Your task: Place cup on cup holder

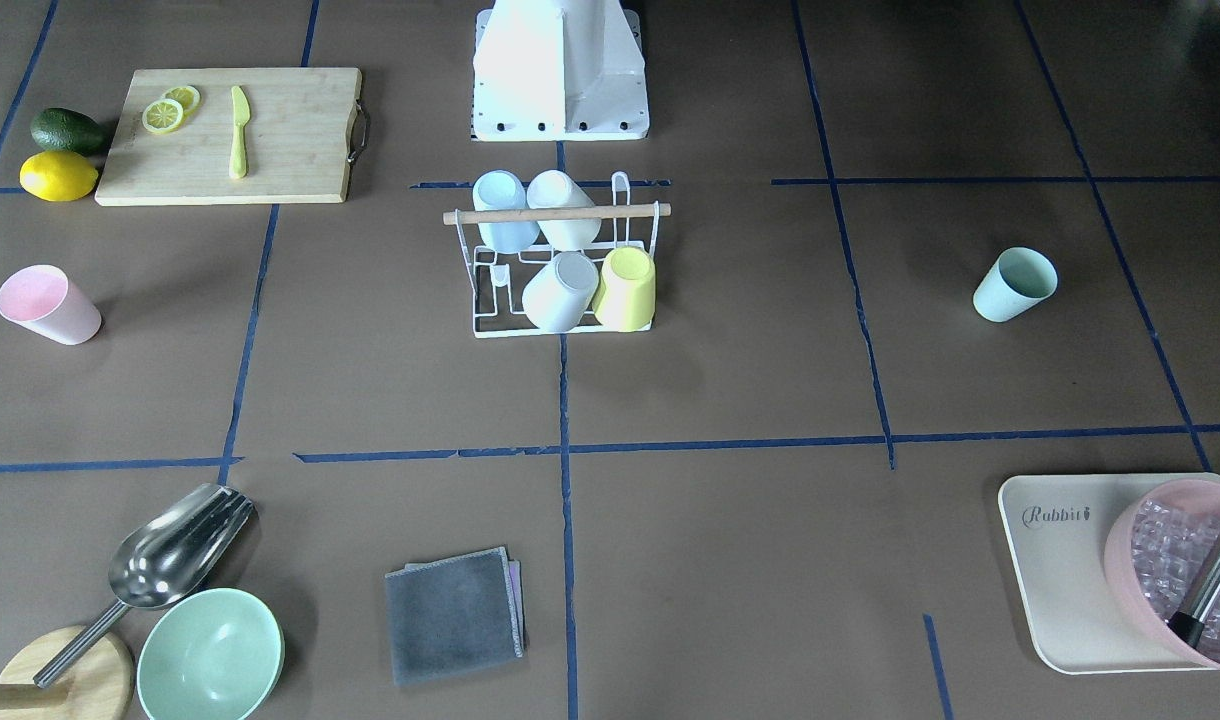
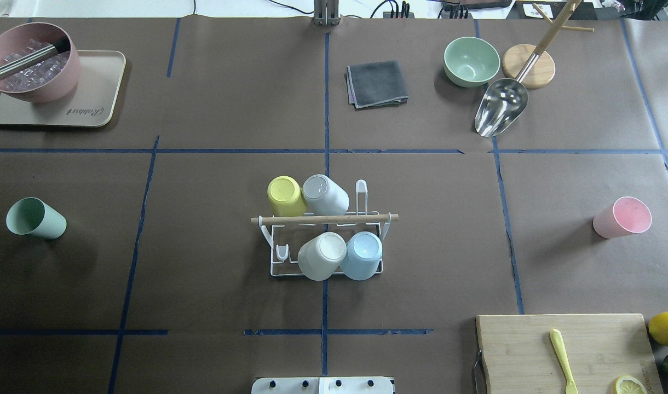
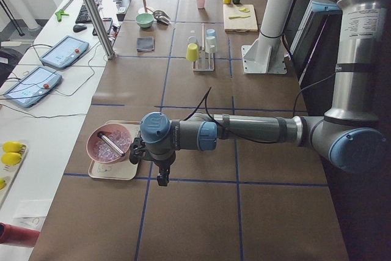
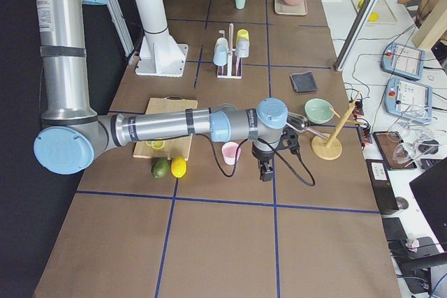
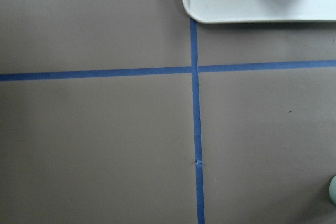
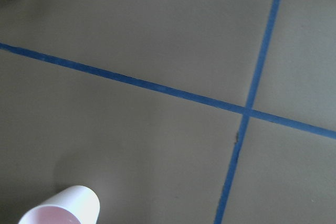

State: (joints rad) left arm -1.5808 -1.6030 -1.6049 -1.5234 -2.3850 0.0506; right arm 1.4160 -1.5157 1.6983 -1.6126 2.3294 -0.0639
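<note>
The white wire cup holder (image 1: 555, 213) with a wooden rod stands at the table's middle (image 2: 323, 219). It holds blue, white, grey and yellow cups upside down. A pink cup (image 2: 621, 217) stands upright on the robot's right (image 1: 48, 305); it also shows in the right wrist view (image 6: 63, 208). A mint green cup (image 2: 35, 219) stands on the robot's left (image 1: 1013, 285). My left gripper (image 3: 160, 177) hangs over the table beside the tray; I cannot tell if it is open. My right gripper (image 4: 265, 171) hangs next to the pink cup (image 4: 230, 152); I cannot tell if it is open.
A beige tray (image 2: 101, 93) carries a pink bowl of ice (image 2: 33, 68) at the far left. A grey cloth (image 2: 376, 83), green bowl (image 2: 471, 61), metal scoop (image 2: 501, 106) and wooden stand (image 2: 531, 65) lie far. A cutting board (image 2: 564, 350), lemon and avocado sit near right.
</note>
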